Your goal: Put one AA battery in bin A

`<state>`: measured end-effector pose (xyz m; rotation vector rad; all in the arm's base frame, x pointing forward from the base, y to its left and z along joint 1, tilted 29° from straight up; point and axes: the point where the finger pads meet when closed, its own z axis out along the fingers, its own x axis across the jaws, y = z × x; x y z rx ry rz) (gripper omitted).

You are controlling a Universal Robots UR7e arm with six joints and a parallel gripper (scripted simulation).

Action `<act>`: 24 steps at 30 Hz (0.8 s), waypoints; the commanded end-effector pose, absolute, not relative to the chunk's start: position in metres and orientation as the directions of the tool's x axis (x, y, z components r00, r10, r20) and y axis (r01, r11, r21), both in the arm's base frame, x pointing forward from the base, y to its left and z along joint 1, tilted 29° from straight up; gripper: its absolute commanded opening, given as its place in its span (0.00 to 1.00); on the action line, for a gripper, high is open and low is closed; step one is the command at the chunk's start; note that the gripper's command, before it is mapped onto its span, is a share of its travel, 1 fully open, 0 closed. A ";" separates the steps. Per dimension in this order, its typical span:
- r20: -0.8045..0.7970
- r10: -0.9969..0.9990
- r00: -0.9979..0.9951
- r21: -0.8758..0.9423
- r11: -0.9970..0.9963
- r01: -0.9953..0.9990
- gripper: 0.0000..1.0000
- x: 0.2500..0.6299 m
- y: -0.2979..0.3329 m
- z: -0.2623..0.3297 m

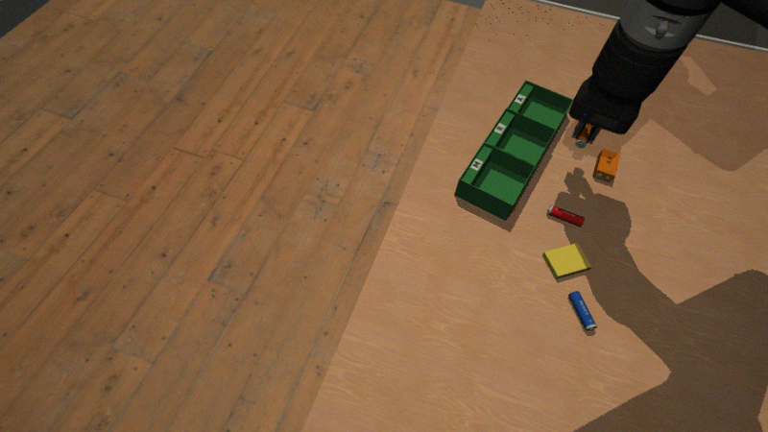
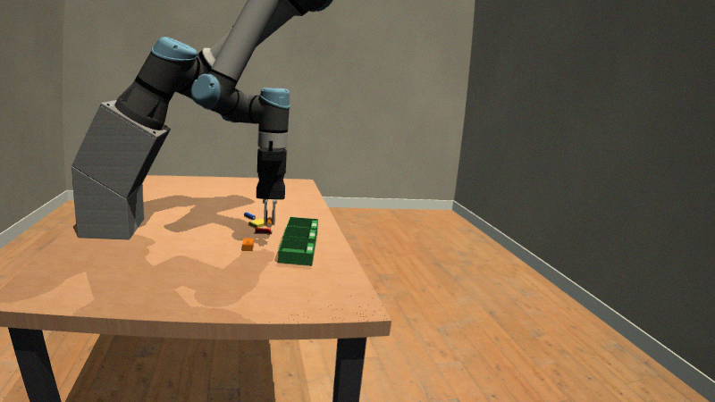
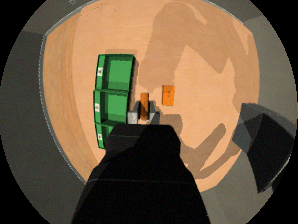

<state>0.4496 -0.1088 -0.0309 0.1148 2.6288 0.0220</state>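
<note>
My gripper (image 1: 584,132) is shut on an orange AA battery (image 1: 584,135) and holds it above the table, just right of the green three-compartment bin (image 1: 513,147). The battery hangs beside the middle compartment, outside its wall. In the wrist view the battery (image 3: 144,106) shows between my fingers with the bin (image 3: 113,103) to its left. In the exterior view my gripper (image 2: 270,219) hangs to the left of the bin (image 2: 298,239). A red AA battery (image 1: 565,216) and a blue AA battery (image 1: 582,309) lie on the table.
An orange block (image 1: 607,164) lies just right of my gripper. A yellow block (image 1: 566,259) lies between the red and blue batteries. The table's left edge runs close to the bin. The arm's grey base (image 2: 112,174) stands at the left side in the exterior view.
</note>
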 end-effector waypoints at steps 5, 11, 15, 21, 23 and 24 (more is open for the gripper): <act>-0.473 0.188 -0.861 0.091 0.982 0.165 0.31 0.475 -0.142 -0.019; -0.473 0.188 -0.861 0.091 0.982 0.165 0.31 0.488 -0.160 -0.012; -0.473 0.188 -0.861 0.091 0.982 0.165 0.31 0.502 -0.179 -0.004; -0.473 0.188 -0.861 0.091 0.982 0.165 0.31 0.509 -0.188 0.000; -0.473 0.188 -0.861 0.091 0.982 0.165 0.31 0.509 -0.188 0.000; -0.473 0.188 -0.861 0.091 0.982 0.165 0.31 0.509 -0.188 0.000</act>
